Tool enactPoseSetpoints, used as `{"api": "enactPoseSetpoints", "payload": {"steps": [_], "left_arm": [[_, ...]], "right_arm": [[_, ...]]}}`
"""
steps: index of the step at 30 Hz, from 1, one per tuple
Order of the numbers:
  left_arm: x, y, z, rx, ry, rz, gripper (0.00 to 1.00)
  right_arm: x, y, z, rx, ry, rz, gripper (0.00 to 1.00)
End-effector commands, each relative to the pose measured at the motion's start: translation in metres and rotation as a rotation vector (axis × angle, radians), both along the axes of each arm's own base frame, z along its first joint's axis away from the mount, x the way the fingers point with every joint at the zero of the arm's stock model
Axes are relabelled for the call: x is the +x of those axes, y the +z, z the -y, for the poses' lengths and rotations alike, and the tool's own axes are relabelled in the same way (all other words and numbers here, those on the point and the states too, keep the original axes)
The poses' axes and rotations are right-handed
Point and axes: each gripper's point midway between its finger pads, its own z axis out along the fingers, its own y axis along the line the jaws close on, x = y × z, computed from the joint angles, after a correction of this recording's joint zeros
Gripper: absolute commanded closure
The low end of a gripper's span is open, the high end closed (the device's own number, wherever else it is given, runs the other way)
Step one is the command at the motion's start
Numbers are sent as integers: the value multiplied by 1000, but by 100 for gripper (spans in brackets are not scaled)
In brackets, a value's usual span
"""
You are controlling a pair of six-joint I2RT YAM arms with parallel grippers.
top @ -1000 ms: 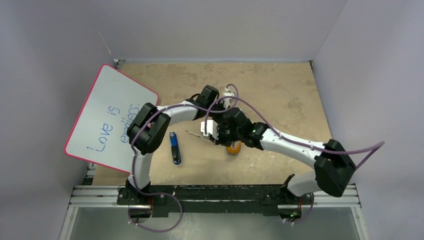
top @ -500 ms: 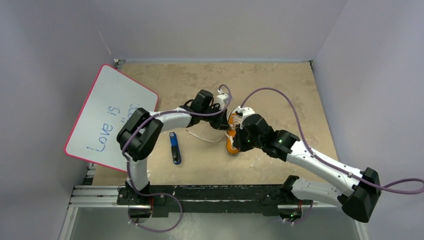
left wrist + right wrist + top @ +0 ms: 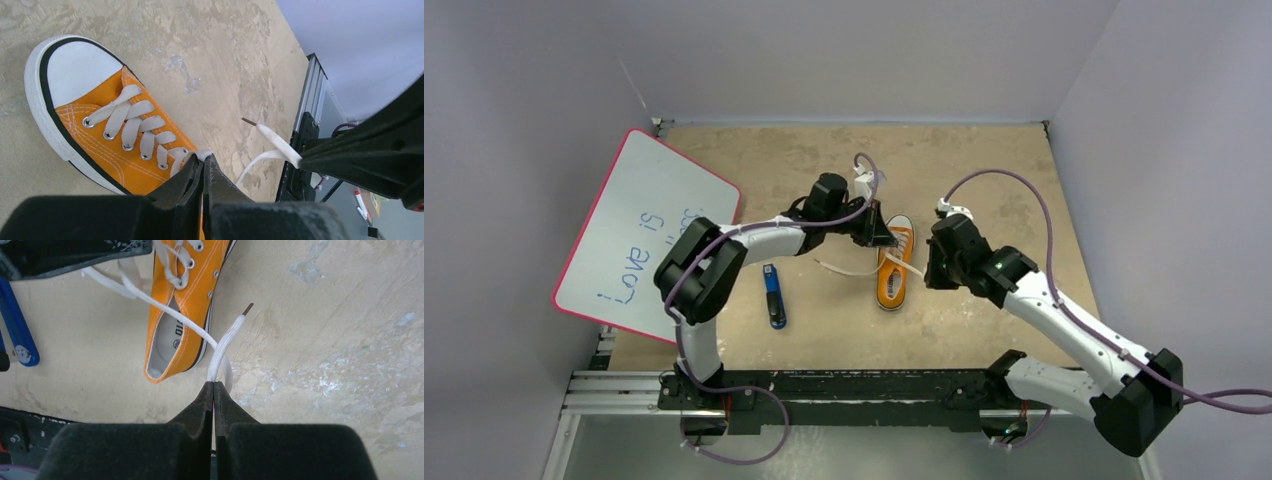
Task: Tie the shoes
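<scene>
Sneaker [image 3: 894, 265], orange canvas with a white toe cap and white sole, lies on its sole near the middle of the tan table [image 3: 994, 170], toe pointing away from the arm bases and heel toward them. Its white laces [image 3: 226, 342] are threaded through the eyelets but not tied. The left gripper [image 3: 204, 163] sits just at the sneaker's left side beside the upper eyelets, jaws pressed together and pinching a bit of lace where it leaves the top of the lacing. The right gripper [image 3: 214, 386] hangs to the right of the sneaker, apart from it, jaws likewise closed on 1 strand close to its end; the short free end sticks out past the fingertips and finishes in a brown aglet [image 3: 248, 306]. From that pinch the strand runs back across the shoe's open mouth toward the lacing. A 2nd loose strand trails on the table to the left of the sneaker. A blue-and-black stapler [image 3: 773, 296] lies on the table further left, well apart from the shoe. A whiteboard [image 3: 639, 235] with a pink rim leans at the table's left edge, with blue handwriting that begins "Love is".
</scene>
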Motion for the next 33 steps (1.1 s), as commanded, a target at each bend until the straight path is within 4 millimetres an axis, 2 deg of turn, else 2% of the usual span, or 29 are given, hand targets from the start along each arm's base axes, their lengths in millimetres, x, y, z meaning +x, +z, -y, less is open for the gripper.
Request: {"api": "enactPoseSetpoints", "payload": {"steps": [1,4,9,14,17,18,20,22,25,28,30,33], "left_arm": [[11,68,7,-109,28,118,100],[10,74,6,-117,33,123,100],[6,65,2,-91,35,97,100],[7,56,2,-73,48,78,100],[8,52,2,-55,41,76,100],[8,50,2,-42,38,78,100],[8,47,-1,-24,39,77,100],[7,45,-2,-13,38,73,100],[6,45,-3,-14,43,71,100],[6,47,-2,-25,46,70,100],[6,48,-2,-30,45,72,100],[6,51,-1,-35,44,73,100]], "right_arm": [[14,1,-7,30,39,-31,100],[7,-22,2,6,7,-140,100],[-4,-52,18,-15,-51,-287,100],[11,-63,19,-24,-49,-278,100],[19,-67,29,-64,-63,-319,100],[21,-68,31,-68,-63,-325,98],[25,-64,36,-65,-66,-316,83],[28,-56,32,-25,-4,-304,61],[37,-40,18,17,162,-244,44],[48,-18,-17,142,458,-88,39],[54,-18,-33,220,553,15,40],[56,-27,-41,322,641,88,43]]}}
